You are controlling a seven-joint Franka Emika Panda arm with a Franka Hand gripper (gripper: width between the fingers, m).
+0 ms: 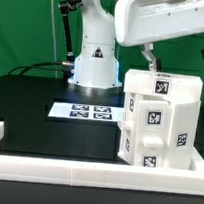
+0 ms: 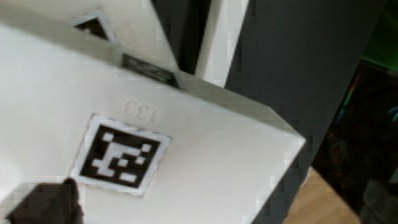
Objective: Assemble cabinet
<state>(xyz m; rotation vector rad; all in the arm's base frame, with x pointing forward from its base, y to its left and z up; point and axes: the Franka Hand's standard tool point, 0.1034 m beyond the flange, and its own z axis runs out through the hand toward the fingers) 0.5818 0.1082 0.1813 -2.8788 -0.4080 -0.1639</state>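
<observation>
The white cabinet (image 1: 159, 120) stands upright at the exterior view's right, against the front rail, with several black-and-white tags on its faces. My gripper (image 1: 158, 65) hangs just above its top edge; one dark finger (image 1: 149, 56) reaches down to the top. In the wrist view the cabinet's tagged white top fills the left and lower middle of the picture very close up. One dark fingertip (image 2: 43, 205) shows at the edge over that top. The jaws stand wide apart, and my gripper (image 2: 205, 212) is open and holds nothing.
The marker board (image 1: 87, 112) lies flat in the middle of the black table. The arm's white base (image 1: 95, 64) stands behind it. A long white rail (image 1: 84, 174) frames the front and left table edges. Cables hang at the back left.
</observation>
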